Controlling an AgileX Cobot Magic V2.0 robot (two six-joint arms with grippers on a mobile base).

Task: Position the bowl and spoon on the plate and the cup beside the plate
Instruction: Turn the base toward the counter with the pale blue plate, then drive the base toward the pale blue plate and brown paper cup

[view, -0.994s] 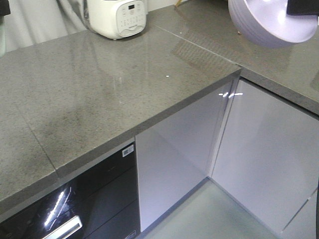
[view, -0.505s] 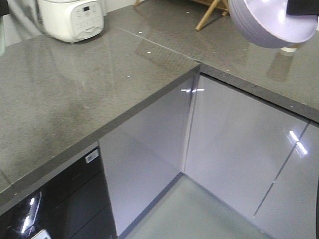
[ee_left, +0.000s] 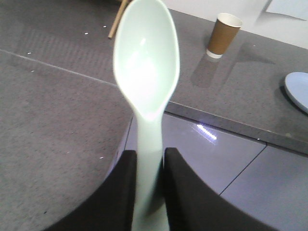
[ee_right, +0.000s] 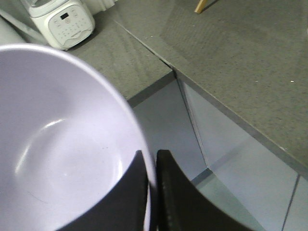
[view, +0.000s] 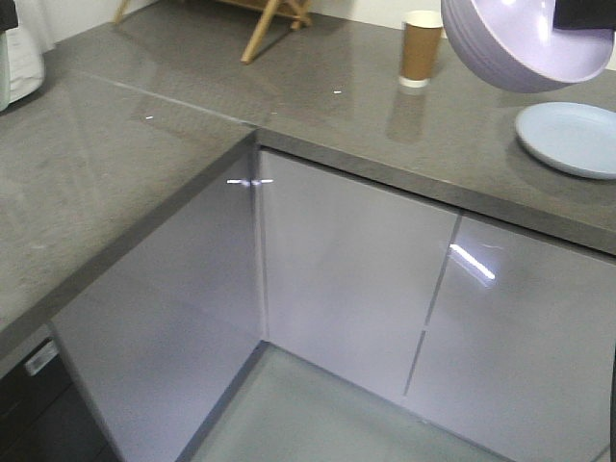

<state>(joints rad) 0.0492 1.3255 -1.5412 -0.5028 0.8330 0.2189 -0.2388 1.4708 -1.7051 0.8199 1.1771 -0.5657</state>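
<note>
My left gripper (ee_left: 150, 159) is shut on the handle of the pale mint spoon (ee_left: 147, 62), which points up and away from it in the left wrist view. The lavender bowl (ee_right: 62, 144) hangs in the air, its rim pinched in my right gripper (ee_right: 150, 161); in the front view the bowl (view: 525, 43) fills the top right, above the counter. The brown paper cup (view: 421, 48) stands upright on the far counter, left of the pale blue plate (view: 573, 140), which lies flat near the counter's front edge. The same cup (ee_left: 223, 34) and the plate (ee_left: 298, 91) show in the left wrist view.
The grey stone counter (view: 115, 183) forms an L with grey cabinet doors (view: 346, 269) below. A white rice cooker (ee_right: 60, 21) stands on the left run. Wooden legs of a rack (view: 274, 19) rest at the back of the counter.
The front view has swung to the right along the counter: the rice cooker slid out to the left, and the cup and plate came into view. The bowl keeps its place in the frame.
</note>
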